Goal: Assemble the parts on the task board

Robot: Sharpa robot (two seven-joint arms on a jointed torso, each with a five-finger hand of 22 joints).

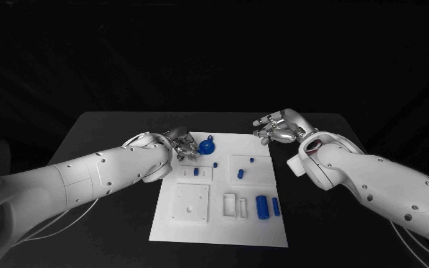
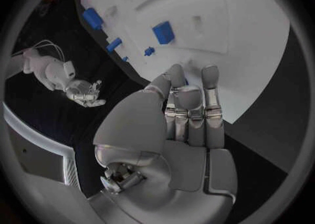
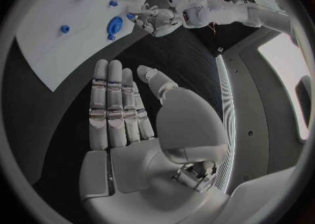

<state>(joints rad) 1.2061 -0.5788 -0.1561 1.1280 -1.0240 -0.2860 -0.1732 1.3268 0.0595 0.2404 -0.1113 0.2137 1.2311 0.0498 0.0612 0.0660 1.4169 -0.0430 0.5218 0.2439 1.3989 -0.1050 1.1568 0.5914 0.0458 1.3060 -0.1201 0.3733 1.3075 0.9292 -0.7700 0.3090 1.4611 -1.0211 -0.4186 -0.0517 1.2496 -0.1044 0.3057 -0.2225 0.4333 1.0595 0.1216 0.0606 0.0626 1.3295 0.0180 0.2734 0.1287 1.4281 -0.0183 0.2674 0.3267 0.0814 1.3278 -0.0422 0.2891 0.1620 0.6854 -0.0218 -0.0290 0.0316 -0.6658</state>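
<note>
Both white arms reach in over the black bench [image 1: 107,125]. Left hand [image 1: 181,143], fingers curled and closed, hovers at the task board's [image 1: 179,231] far left corner beside a round blue part [image 1: 206,147]. Right hand [image 1: 279,128] is released, off the board's far right corner.
</note>
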